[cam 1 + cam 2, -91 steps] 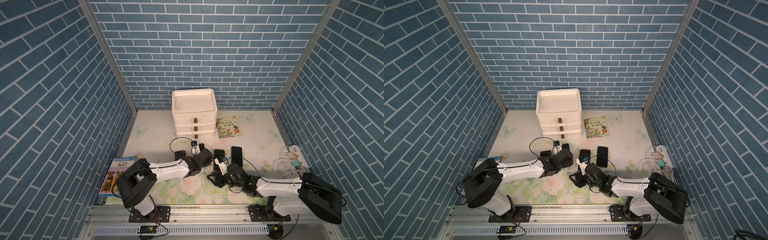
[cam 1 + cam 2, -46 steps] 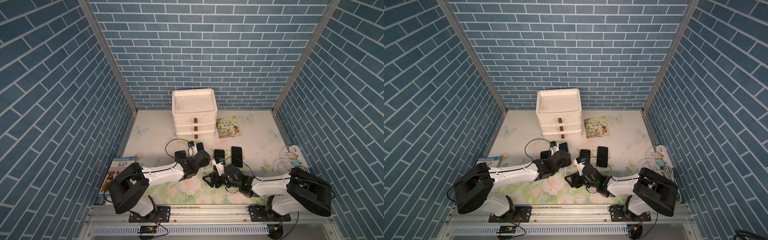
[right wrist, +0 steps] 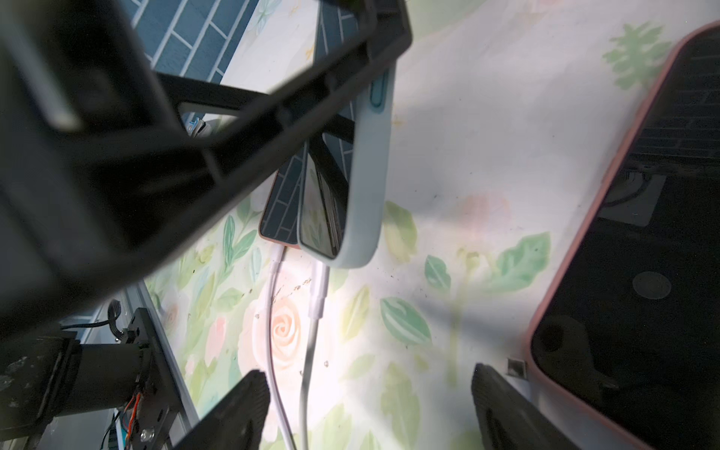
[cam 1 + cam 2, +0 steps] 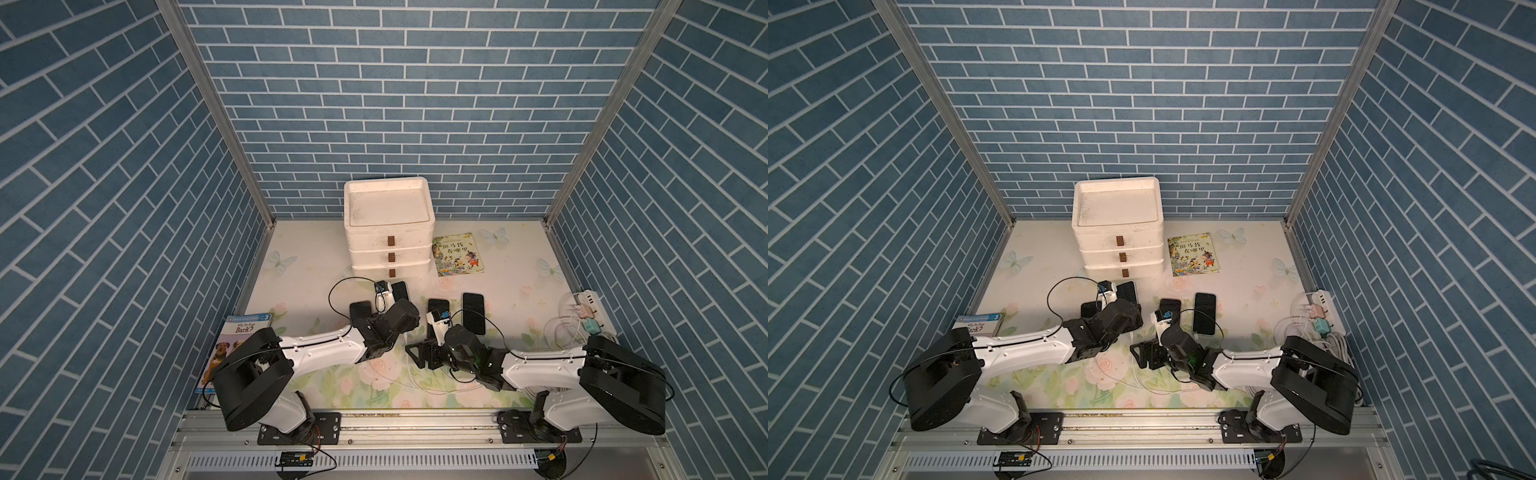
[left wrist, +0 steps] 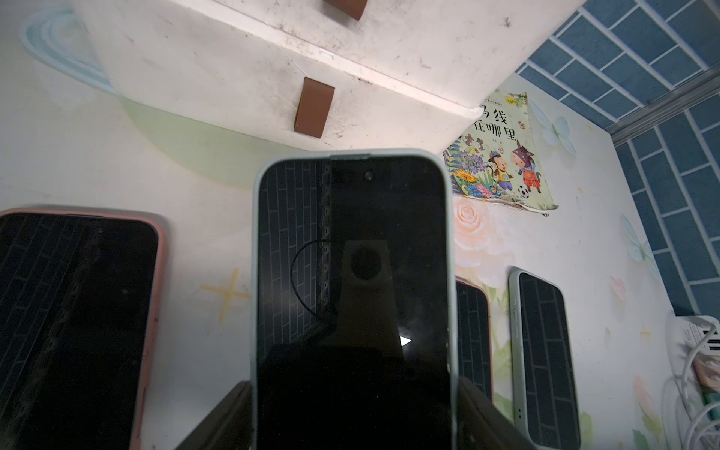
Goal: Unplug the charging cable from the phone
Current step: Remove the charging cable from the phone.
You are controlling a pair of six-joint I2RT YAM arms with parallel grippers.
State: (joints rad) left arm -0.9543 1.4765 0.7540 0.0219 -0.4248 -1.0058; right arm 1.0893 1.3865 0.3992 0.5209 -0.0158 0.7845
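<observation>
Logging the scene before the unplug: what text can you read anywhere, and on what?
"Why Do Dogs Bark?" and "3": dog book.
"线" and "在哪里": picture book beside the drawers, which hide the title's start.
Power strip: print too blurred to read.
Pale-cased phone: no text.

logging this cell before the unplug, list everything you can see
drawer unit: one, white, three drawers, back centre
picture book: one, colourful, right of the drawer unit
dog book: one, blue-topped, front left edge
held phone: one, pale blue case, raised off the mat
other phones: three, two pink-cased, one pale green, flat on the mat
charging cables: two, white, running to the held phone and a pink-cased one
power strip: one, white, right edge, plugs in it
left pincer: black, closed on the held phone
right pincer: black, open, low beside the cables
</observation>
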